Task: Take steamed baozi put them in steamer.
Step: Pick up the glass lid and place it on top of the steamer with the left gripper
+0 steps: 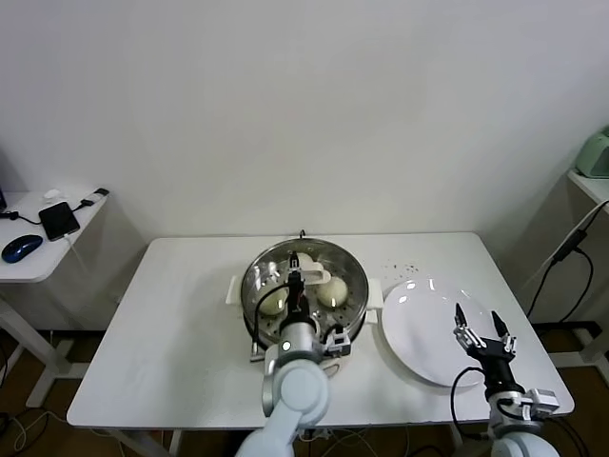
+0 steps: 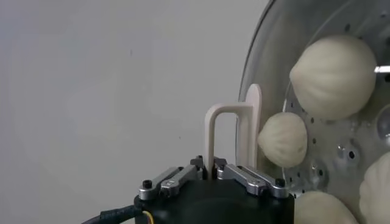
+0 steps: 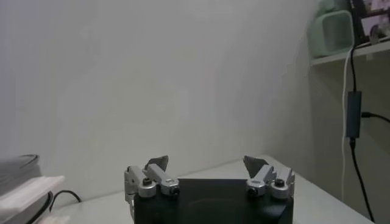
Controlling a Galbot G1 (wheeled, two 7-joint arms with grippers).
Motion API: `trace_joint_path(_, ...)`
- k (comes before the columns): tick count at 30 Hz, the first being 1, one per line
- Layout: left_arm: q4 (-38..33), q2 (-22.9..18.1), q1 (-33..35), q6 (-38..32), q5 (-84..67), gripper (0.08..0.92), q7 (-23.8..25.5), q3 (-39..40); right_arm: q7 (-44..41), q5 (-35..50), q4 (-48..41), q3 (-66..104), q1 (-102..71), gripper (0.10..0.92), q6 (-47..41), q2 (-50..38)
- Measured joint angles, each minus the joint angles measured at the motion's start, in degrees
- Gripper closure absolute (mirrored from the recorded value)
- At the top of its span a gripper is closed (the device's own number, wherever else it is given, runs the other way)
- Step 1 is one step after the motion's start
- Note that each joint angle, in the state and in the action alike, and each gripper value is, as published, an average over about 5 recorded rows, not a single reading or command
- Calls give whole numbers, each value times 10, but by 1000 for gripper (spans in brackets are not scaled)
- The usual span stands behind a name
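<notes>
On the low side desk [image 1: 38, 257] far to the left of the steamer [image 1: 304, 290] lie a blue mouse [image 1: 21, 248] and a dark phone [image 1: 59, 220]. The steamer sits near the middle of the white table [image 1: 181, 324], its shiny rim ringed by white side handles. The left gripper [image 1: 297, 276] hangs over the steamer's near-left part, clenched on the cream handle [image 2: 222, 131] of a glass lid [image 2: 262, 67] held tilted on edge above the pot, so the lid and arm cover part of the tray. In the left wrist view the fingers pinch the handle's loop and, through and past the lid, four steamed baozi [image 2: 332, 76] rest on the perforated tray [image 2: 341, 152], close together. From the head view only two buns show clearly, either side of the gripper. Just right of the steamer, touching or nearly touching its rim, lies a flat white plate [image 1: 428, 328]. A scatter of dark specks [image 1: 400, 269] marks the table behind the plate. The right gripper [image 1: 482, 335] hovers over the plate's right edge, released, its fingers spread wide with nothing between them. Further right of the steamer a dark cable [image 1: 561, 257] hangs from a shelf carrying a pale green appliance [image 1: 597, 152].
</notes>
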Motion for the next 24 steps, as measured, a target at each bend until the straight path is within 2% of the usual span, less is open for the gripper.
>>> trace_joint_path(17, 4, 0, 4, -3, 1, 836, -12, -2, 0, -1, -4, -3, -2, 203, 5, 0)
trace_joint_path(20, 3, 0, 8, -6, -1, 804, -15, -3, 1, -1, -6, -3, -1, 203, 7, 0)
trace_joint_path(24, -5, 0, 14, -12, -6, 693, -18, -3, 1, -2, -6, -4, -1, 203, 7, 0)
